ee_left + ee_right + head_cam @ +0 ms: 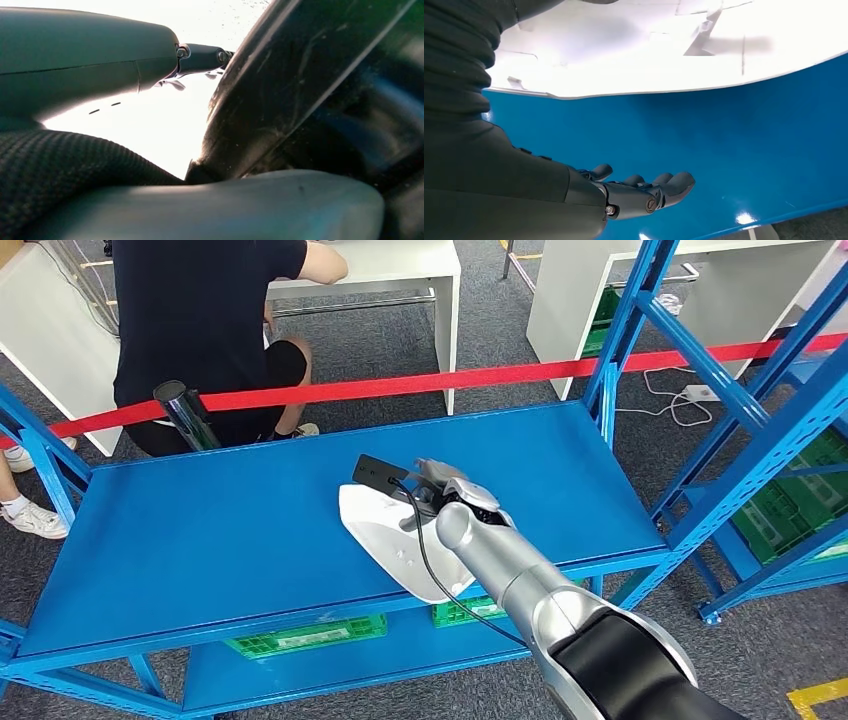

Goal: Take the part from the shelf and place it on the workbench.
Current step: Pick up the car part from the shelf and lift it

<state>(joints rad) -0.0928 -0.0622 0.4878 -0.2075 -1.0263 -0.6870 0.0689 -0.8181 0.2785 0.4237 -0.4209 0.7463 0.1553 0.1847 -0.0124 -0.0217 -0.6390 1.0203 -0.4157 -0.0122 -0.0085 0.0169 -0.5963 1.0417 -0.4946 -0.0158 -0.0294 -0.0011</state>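
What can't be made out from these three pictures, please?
- Right hand, head view: the wrist and its black camera hide the fingers, so contact with the white part is unclear.
- Part, right wrist view: cut off by the edge and overexposed; the fingers lie apart from it there.
- Left hand, left wrist view: backlit glare hides whether it is open.

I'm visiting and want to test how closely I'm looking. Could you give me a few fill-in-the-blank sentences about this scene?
1. The white part lies on a shelf whose colour is ____.
2. The robot's right hand reaches over the ____ part.
3. Behind the shelf, a ____ tape stretches across the room.
4. Under the top shelf sit crates coloured ____.

Missing words: blue; white; red; green
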